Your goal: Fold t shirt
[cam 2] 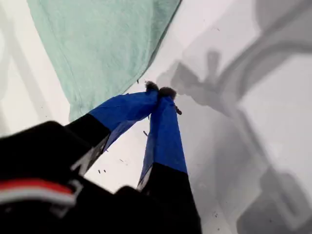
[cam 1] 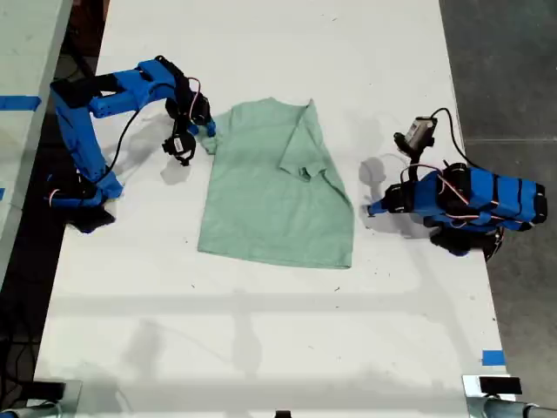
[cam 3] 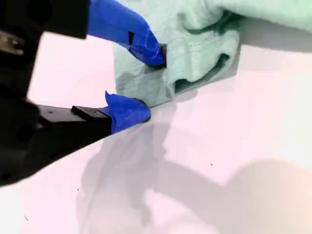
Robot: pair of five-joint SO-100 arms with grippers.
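Note:
The pale mint-green t shirt [cam 1: 270, 192] lies flat mid-table, with one sleeve folded in over its body on the exterior view's right. My first gripper [cam 2: 160, 90] is shut with nothing in it, its tips on the bare table just off a hem corner of the t shirt [cam 2: 107, 44]. In the exterior view it [cam 1: 370, 209] sits at the shirt's right edge. My second gripper [cam 3: 146, 83] is open, one finger over the bunched sleeve cloth [cam 3: 195, 44] and the other on the table at the cloth's edge. It [cam 1: 209, 131] is at the shirt's upper left in the exterior view.
The white table [cam 1: 261, 331] runs the length of the exterior view, with dark floor [cam 1: 505, 70] beyond its right edge. A blue tape mark [cam 1: 493, 357] sits near the lower right corner. Another pale surface with blue tape [cam 1: 17, 103] adjoins on the exterior view's left.

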